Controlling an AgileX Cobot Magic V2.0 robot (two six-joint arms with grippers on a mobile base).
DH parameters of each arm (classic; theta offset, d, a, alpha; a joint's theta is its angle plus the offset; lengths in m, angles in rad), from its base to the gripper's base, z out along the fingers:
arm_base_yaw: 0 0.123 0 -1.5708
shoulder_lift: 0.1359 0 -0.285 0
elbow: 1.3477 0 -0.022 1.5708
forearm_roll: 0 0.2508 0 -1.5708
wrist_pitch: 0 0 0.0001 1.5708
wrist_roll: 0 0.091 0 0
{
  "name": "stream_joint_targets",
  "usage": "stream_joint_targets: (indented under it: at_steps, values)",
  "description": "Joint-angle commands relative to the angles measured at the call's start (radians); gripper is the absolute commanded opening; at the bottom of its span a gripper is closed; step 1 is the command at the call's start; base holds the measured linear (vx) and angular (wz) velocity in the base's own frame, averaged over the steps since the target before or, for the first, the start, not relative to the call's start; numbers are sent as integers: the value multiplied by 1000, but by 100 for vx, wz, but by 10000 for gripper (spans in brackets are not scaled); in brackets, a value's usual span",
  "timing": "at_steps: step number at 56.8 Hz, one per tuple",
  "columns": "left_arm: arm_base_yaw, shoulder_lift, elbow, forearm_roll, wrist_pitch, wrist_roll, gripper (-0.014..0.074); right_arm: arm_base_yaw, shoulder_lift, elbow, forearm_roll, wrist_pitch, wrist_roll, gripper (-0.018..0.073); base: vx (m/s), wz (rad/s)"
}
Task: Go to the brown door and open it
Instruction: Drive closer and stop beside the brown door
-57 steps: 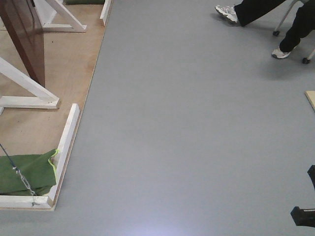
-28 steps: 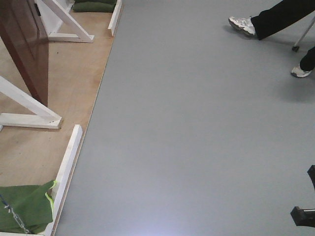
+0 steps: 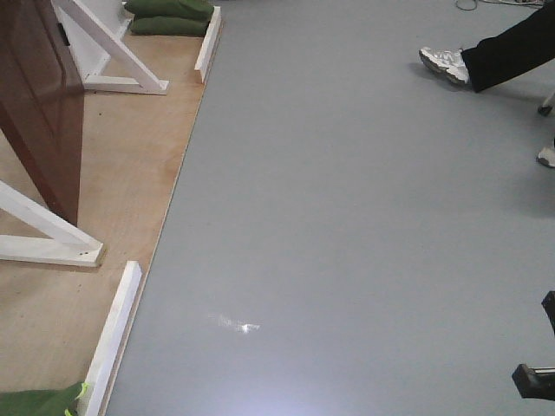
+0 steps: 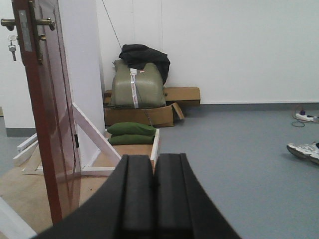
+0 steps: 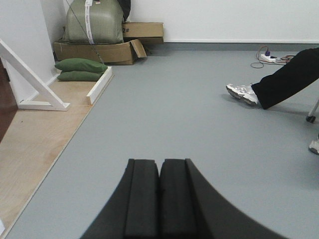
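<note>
Now both black padded tools sit low in their wrist views, pads pressed together with nothing between them: the left tool (image 4: 152,199) points just past the door's edge, and the right tool (image 5: 159,199) points at open grey floor (image 3: 347,217). Beyond the left tool, the tall glossy reddish-brown wooden door (image 4: 50,124) stands upright on the pale plywood platform (image 3: 130,173). It is seen nearly edge-on, with its ornate brass lever handle (image 4: 42,22) high up and well apart from either tool. Over the last second the front view has slid forward along the platform's edge. The door's foot fills more of the upper left corner, the white wooden brace (image 3: 52,234) sits lower, the stacked green sandbags (image 3: 169,13) have come into sight, and the near green bag (image 3: 39,403) has almost left the bottom corner. I judge the base is closing on the door but the approach is unfinished, and no arm has yet been raised toward the handle.
</note>
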Motion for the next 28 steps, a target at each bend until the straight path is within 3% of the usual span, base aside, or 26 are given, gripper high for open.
stream_joint_targets:
  at_steps: [1, 28]
  values:
    - [0, -14, -16, -4, -80, -2, -3, -1, -11, 7, 1, -82, -6, 0, 33, 1]
    - [0, -14, -16, -4, -80, -2, -3, -1, -11, 7, 1, -82, -6, 0, 35, -3]
